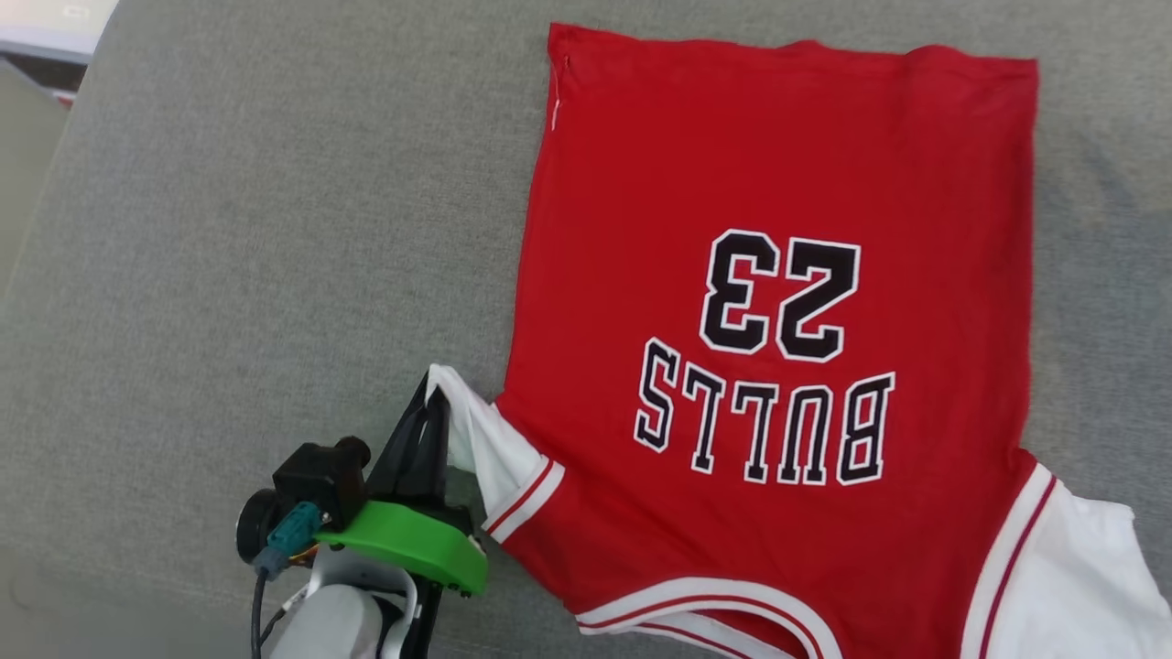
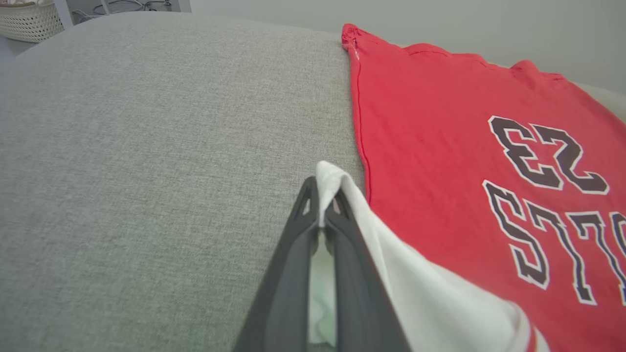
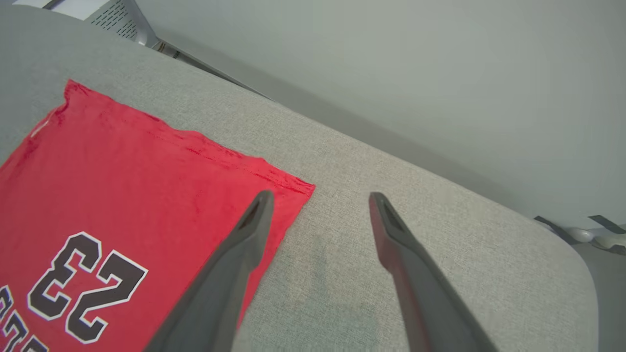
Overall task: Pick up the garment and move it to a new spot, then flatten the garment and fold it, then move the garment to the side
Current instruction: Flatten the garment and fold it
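The garment point(image 1: 778, 302), a red jersey T-shirt with white sleeves, lies spread flat on the grey cushion point(image 1: 256, 229), its "BULLS 23" print facing up and its hem at the far side. My left gripper point(image 1: 438, 395) is shut on the tip of its near-left white sleeve point(image 2: 391, 244), which is pulled up off the cushion between the fingers point(image 2: 288, 274). In the right wrist view my right gripper point(image 3: 318, 198) hangs open and empty above the garment point(image 3: 112, 195), over its far right hem corner and the bare cushion point(image 3: 391, 161) beside it.
The cushion's rounded edge runs along the left and far side. A white woven basket point(image 2: 27, 19) stands beyond its far left corner. A grey wall point(image 3: 415, 63) rises behind the cushion. Bare cushion lies left of the garment.
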Robot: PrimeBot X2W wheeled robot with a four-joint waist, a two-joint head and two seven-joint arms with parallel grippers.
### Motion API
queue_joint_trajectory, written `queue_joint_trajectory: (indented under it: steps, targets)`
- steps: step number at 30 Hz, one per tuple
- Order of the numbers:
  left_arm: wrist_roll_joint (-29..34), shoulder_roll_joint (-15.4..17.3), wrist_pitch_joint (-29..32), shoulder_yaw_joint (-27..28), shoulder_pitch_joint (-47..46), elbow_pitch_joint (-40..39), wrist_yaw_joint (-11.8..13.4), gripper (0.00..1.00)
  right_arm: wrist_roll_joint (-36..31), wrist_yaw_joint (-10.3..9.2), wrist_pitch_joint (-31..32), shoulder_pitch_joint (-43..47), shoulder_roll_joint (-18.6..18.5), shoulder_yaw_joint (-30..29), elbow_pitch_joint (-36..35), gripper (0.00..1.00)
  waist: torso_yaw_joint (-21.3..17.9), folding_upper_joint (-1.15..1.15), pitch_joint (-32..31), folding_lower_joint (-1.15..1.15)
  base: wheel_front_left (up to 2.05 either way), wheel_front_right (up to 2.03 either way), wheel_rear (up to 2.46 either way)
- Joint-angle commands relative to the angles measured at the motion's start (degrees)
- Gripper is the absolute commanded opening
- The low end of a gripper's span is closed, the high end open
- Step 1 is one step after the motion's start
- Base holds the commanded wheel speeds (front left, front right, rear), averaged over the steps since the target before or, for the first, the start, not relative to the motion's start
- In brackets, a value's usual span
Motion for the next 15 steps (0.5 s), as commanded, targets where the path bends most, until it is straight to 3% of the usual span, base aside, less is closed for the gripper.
queue_joint_trajectory:
  steps: [1, 7, 15]
  targets:
    - [1.0, -1.2, -0.3, 0.3, -1.3, -0.4, -0.7, 0.00, 1.1, -0.04, 2.4, -1.7, 0.1, 0.4, 2.0, 1.00, 6.1, 0.00, 7.7, -0.01, 0.00, 0.00, 0.00]
    - [3.5, -5.2, -0.3, 2.0, -3.0, -1.2, -3.7, 0.00, 0.6, -0.04, 11.5, -7.8, 0.3, 2.8, 8.4, 1.00, 8.4, 0.00, 12.1, -0.01, 0.00, 0.00, 0.00]
    - [5.7, -7.7, -0.3, 4.3, -3.7, -1.0, -6.0, 0.00, -1.6, -0.04, 14.5, -9.6, 1.1, 6.3, 13.0, 1.00, 9.6, 0.00, 15.0, -0.01, 0.00, 0.00, 0.00]
